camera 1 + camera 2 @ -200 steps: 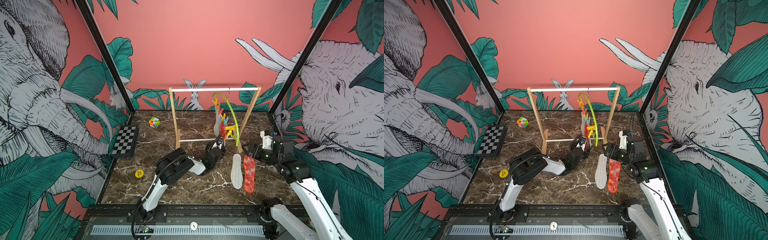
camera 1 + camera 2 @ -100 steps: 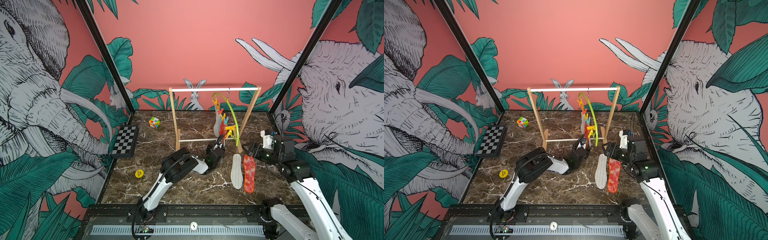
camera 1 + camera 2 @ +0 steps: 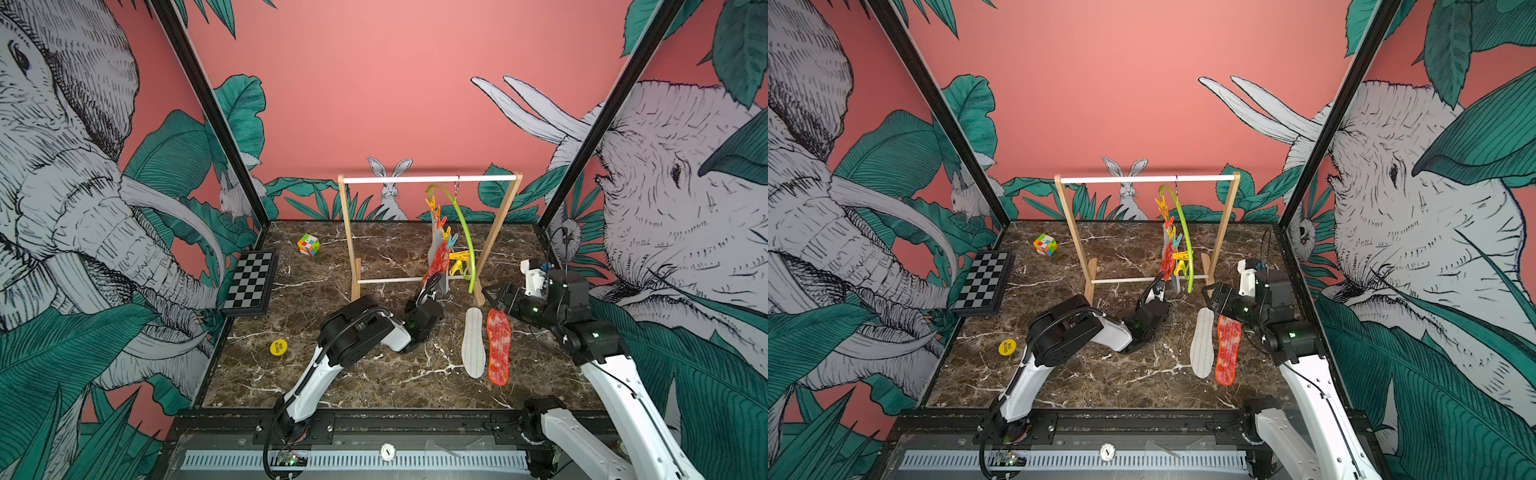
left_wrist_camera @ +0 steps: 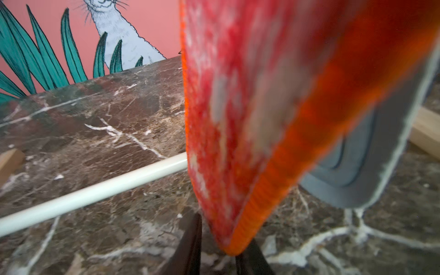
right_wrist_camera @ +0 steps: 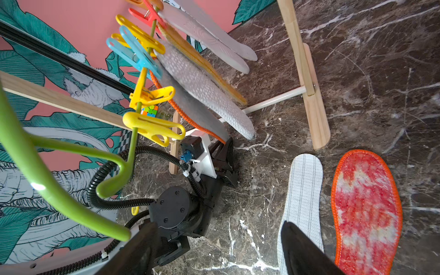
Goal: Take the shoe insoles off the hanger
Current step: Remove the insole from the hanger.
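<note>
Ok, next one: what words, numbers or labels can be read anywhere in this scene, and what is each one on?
"BIG BLIND": on the yellow disc lying on the marble table.
"1": as far as it can be made out, on the small round white badge below the front rail.
Nothing else in any view carries readable text.

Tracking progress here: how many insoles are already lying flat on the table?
2. A white insole and a red insole lie side by side on the table, in front of the wooden rack, on the right arm's side. Others hang from the hanger; none seems hidden.
</note>
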`<act>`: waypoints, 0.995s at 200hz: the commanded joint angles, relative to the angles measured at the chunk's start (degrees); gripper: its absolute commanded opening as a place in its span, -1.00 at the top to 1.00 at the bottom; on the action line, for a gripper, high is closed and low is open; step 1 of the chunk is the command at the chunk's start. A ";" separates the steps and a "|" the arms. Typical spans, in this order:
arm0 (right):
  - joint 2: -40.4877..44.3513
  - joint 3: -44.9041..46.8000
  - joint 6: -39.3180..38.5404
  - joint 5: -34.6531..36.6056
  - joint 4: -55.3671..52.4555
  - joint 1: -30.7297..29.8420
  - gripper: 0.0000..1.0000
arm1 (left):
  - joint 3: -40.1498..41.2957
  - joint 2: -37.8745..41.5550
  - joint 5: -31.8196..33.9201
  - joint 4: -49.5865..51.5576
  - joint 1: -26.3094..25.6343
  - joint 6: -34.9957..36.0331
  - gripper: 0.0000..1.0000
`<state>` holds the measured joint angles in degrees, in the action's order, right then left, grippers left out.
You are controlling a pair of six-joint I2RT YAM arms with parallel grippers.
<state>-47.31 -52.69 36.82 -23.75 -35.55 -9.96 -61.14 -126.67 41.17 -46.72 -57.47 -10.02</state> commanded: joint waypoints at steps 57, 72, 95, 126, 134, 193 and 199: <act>-3.43 2.11 6.07 -4.06 7.92 0.89 -0.57 | 7.24 10.21 3.82 -5.04 0.86 1.49 0.87; -3.96 2.43 7.39 -4.56 9.12 1.03 -0.54 | 8.34 11.45 4.10 -5.14 1.13 1.52 0.91; -4.93 2.58 9.07 -5.06 10.35 1.25 -0.49 | 9.78 12.94 4.18 -5.09 1.65 1.49 0.97; -5.82 2.70 10.93 -5.29 11.17 1.81 -0.44 | 11.53 15.33 4.27 -5.16 2.25 1.45 1.00; -5.93 2.84 11.24 -5.20 11.31 2.00 -0.43 | 11.85 15.92 4.23 -4.86 2.41 1.48 1.00; -6.22 3.53 12.09 -3.95 13.03 2.66 -0.43 | 13.50 20.77 1.87 -0.33 3.59 0.00 1.00; -6.29 3.69 12.29 -3.73 13.37 2.66 -0.44 | 13.36 21.04 1.72 0.21 3.65 -0.11 1.00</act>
<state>-53.63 -49.76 48.23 -28.05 -25.63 -7.68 -48.27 -109.21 43.72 -48.34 -54.19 -9.17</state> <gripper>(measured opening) 0.715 0.069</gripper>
